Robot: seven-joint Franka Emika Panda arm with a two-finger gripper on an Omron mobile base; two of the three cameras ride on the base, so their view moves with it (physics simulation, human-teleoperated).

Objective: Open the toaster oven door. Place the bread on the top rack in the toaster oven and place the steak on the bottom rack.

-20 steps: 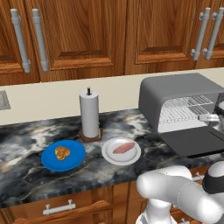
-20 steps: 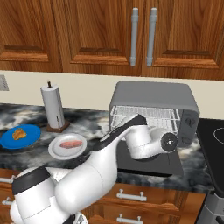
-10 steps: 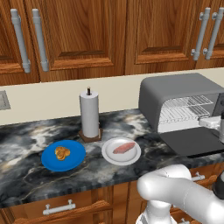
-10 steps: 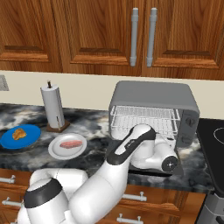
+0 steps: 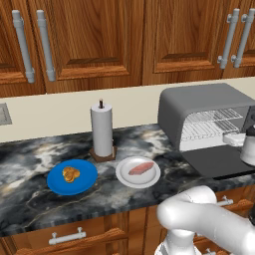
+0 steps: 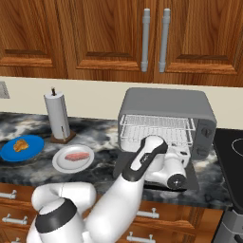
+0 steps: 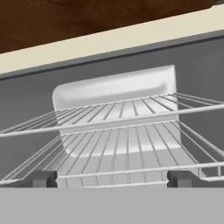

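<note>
We see polished dark marble worktop (image 5: pixel 30 164), veined, glossy. Cabinets (image 5: pixel 94 40) are varnished wood with brushed metal handles (image 5: pixel 45 45). Toaster oven (image 6: pixel 166 107) shell is matt gray, looks like painted metal; toaster oven door (image 5: pixel 219 162) is flat dark matt. Top rack (image 7: pixel 118 116) and bottom rack (image 7: pixel 127 164) are shiny silver wire. Plates (image 5: pixel 138 173) are smooth and glazed. Paper towel roll (image 5: pixel 102 130) is matt white.

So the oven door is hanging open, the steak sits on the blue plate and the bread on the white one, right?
Not quite: the plates are swapped. The left base view shows the steak on the white plate and the bread on the blue plate. The toaster oven door is indeed open.
</note>
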